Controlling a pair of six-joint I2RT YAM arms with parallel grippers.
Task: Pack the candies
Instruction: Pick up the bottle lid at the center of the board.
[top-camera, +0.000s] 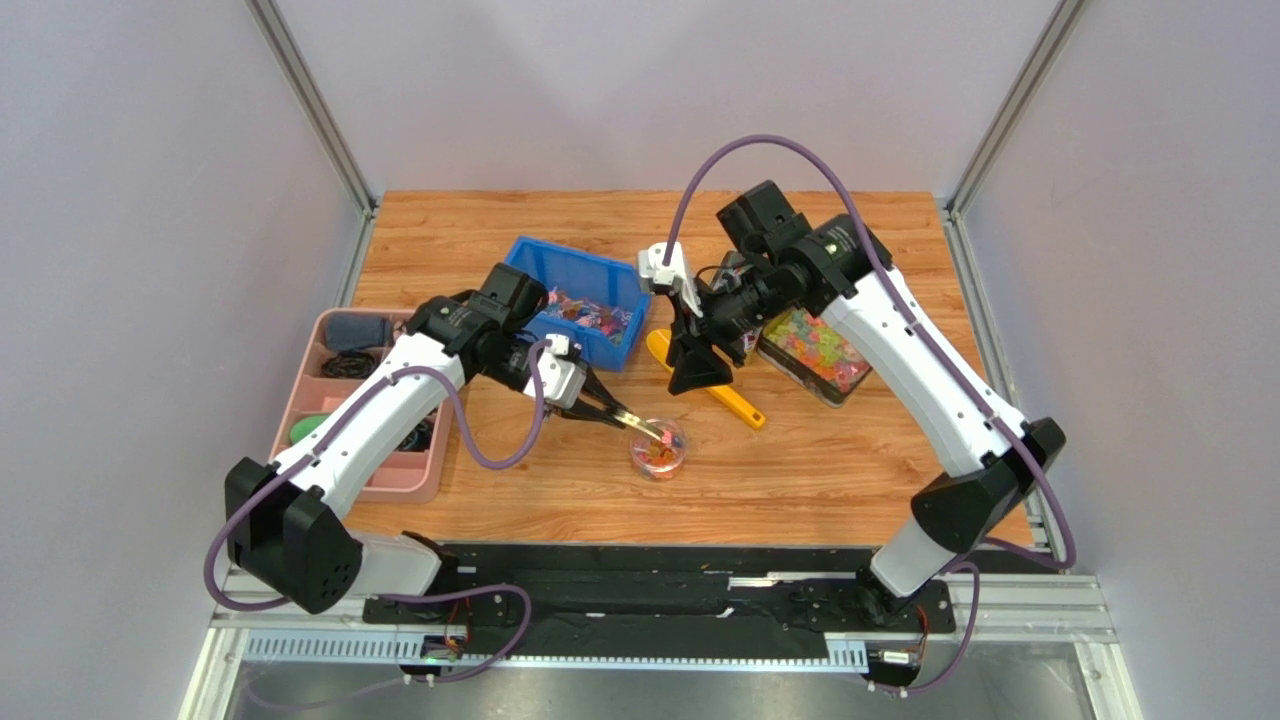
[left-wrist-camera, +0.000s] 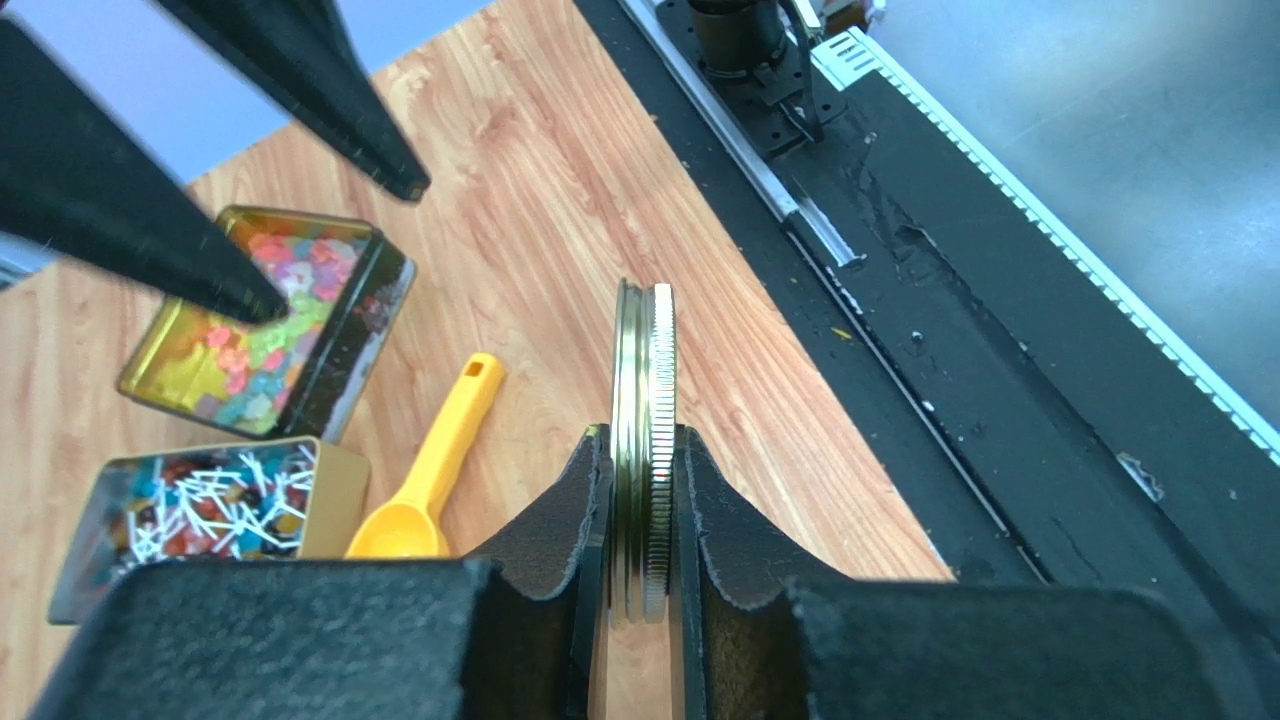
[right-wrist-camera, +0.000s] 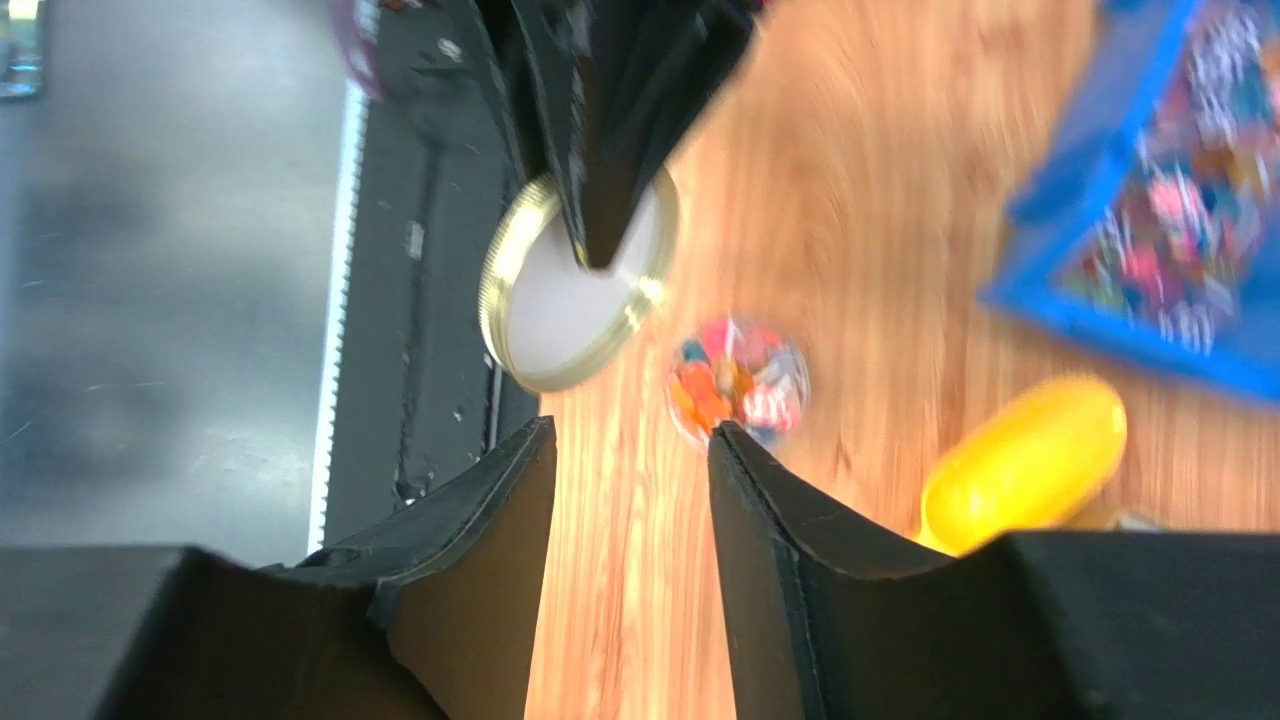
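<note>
A small clear jar (top-camera: 660, 450) holding the candies (right-wrist-camera: 736, 383) stands on the table near the front. My left gripper (top-camera: 631, 422) is shut on a gold metal lid (left-wrist-camera: 643, 390), held on edge just left of the jar and above the table. The right wrist view shows that lid (right-wrist-camera: 571, 308) beside the jar. My right gripper (top-camera: 700, 369) hovers open and empty above the yellow scoop (top-camera: 729, 396), behind the jar. More wrapped candies fill the blue bin (top-camera: 579, 305).
A tin of coloured gummies (top-camera: 815, 356) lies right of the scoop, with a second tin of wrapped sweets (left-wrist-camera: 196, 510) next to it. A pink tray (top-camera: 355, 408) with dark items sits at the left edge. A black rail (top-camera: 661, 578) runs along the near edge.
</note>
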